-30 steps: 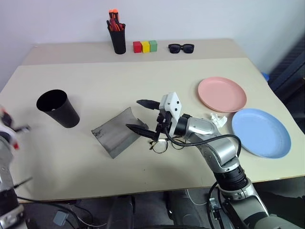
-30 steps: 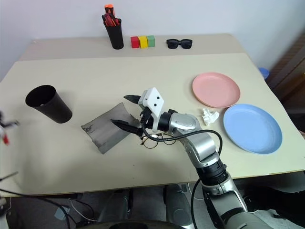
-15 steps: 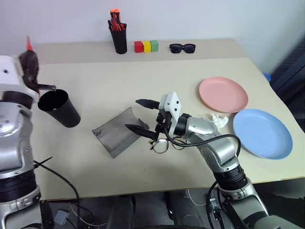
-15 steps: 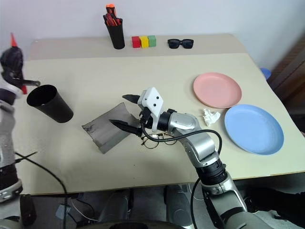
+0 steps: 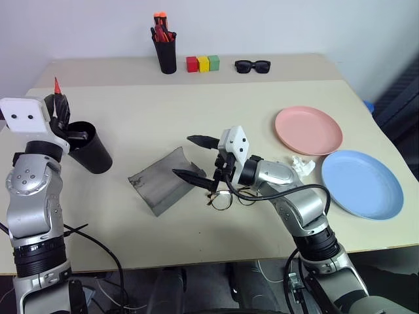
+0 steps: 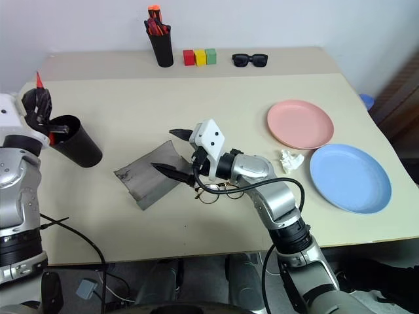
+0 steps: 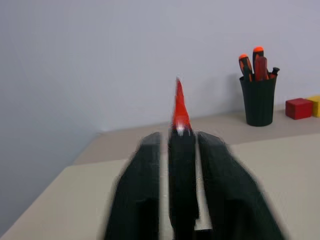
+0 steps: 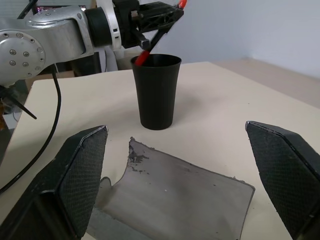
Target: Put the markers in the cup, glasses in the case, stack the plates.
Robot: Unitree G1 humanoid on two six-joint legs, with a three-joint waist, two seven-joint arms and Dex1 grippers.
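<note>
My left gripper (image 5: 60, 110) is at the near rim of the wide black cup (image 5: 93, 156), at the table's left. A dark marker (image 7: 181, 150) stands between its fingers, red tip up. Slim gaps show on both sides of it, so the jaws are open. In the right wrist view the marker's (image 8: 143, 56) lower end is at the cup's (image 8: 157, 95) rim. My right gripper (image 5: 182, 156) hangs wide open and empty over the right edge of the opened grey case (image 5: 159, 188). The wire-rimmed glasses (image 5: 222, 199) lie on the table under that wrist. The pink plate (image 5: 308, 129) and blue plate (image 5: 360, 183) lie side by side at the right.
At the back stand a narrow black pen cup (image 5: 163, 55) with pens in it, three coloured blocks (image 5: 201, 63) and black sunglasses (image 5: 252, 65). A crumpled white scrap (image 5: 298, 163) lies between the plates. My left arm's cable hangs at the front left edge.
My left arm swung in from the left edge with the marker and now stands at the cup. Its fingers have parted a little. The right arm has not moved.
</note>
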